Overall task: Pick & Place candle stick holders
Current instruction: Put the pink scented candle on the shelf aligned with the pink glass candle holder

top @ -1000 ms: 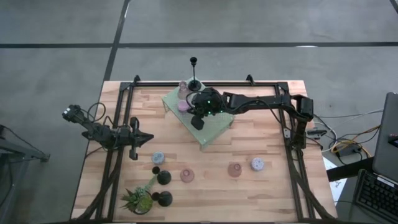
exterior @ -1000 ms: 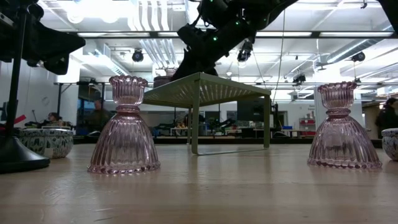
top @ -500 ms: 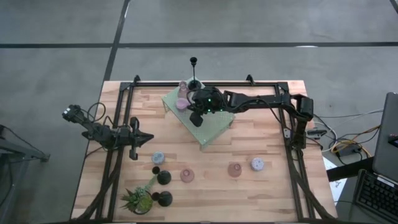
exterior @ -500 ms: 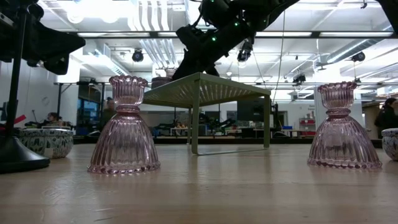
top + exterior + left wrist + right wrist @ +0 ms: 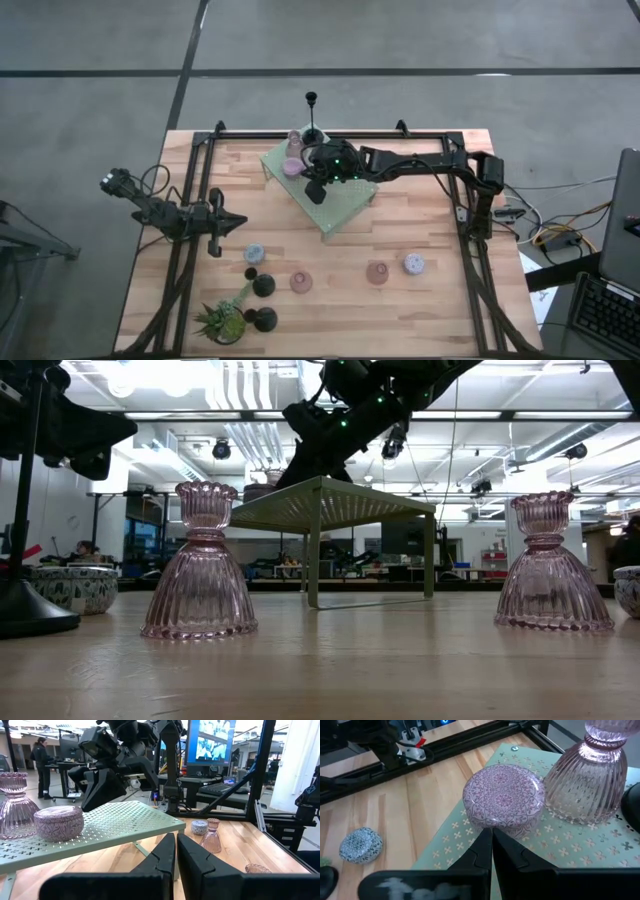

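Pink round cup [image 5: 503, 801] sits on the green perforated stand [image 5: 340, 205], near its far-left corner, right beside a tall ribbed pink glass holder [image 5: 590, 780] also on the stand; the two look nearly touching in the right wrist view. A black holder with a thin stem [image 5: 312, 120] stands at the stand's far edge, next to them. Right gripper [image 5: 316, 188] hangs over the stand just beside the pink cup, fingers pressed together, holding nothing; the cup lies just ahead of the fingertips [image 5: 487, 842]. Same cup shows in the left wrist view [image 5: 57, 822] with the right gripper above and behind it. On the bare table [image 5: 440, 300] toward the near edge: a pale blue-grey cup [image 5: 254, 253], two black round-base holders [image 5: 263, 286] [image 5: 264, 320], a pink holder [image 5: 301, 282], another pink holder [image 5: 377, 272] and a second blue-grey cup [image 5: 414, 264] just right of it. Low view shows the two ribbed pink holders upright [image 5: 201, 565] [image 5: 552, 565], well apart, stand between them farther back. Green spiky potted plant [image 5: 222, 322] at the near-left corner, just beside one black holder. Left gripper [image 5: 214, 230] waits over the table's left side, well apart from the stand, fingers [image 5: 162, 857] closed with only a thin slit, empty. A person [image 5: 39, 752] stands in the room behind.
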Robot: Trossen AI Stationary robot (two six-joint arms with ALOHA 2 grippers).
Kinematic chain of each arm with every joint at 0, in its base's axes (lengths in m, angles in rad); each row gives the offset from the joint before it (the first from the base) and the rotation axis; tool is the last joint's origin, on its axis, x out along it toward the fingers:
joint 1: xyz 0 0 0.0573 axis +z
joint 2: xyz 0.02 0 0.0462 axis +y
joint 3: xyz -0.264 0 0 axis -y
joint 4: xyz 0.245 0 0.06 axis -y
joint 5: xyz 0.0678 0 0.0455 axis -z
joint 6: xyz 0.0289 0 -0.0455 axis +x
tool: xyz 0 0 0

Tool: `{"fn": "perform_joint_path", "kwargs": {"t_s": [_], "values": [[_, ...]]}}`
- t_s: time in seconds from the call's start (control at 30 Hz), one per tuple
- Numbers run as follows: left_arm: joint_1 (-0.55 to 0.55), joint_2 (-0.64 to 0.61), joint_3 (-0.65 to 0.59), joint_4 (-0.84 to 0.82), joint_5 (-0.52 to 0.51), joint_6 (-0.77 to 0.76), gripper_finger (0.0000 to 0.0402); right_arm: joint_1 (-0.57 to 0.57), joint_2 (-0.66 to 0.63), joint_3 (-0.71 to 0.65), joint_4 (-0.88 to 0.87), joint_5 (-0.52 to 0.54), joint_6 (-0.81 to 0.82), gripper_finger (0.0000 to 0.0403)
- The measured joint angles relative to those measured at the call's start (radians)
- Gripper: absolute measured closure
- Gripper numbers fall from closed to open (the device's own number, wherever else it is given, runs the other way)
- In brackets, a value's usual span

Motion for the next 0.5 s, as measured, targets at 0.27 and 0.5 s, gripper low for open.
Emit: {"fn": "perform_joint_path", "kwargs": {"t_s": [0.27,0.5], "values": [[0.0,0.0,0.0,0.0,0.0,0.0,0.0381,-0.004,0.0,-0.003,0.047,0.001,0.004,0.0394],[0.0,0.0,0.0,0.0,0.0,0.0,0.0381,0.011,-0.002,-0.02,0.028,0.004,0.017,0.0394]]}}
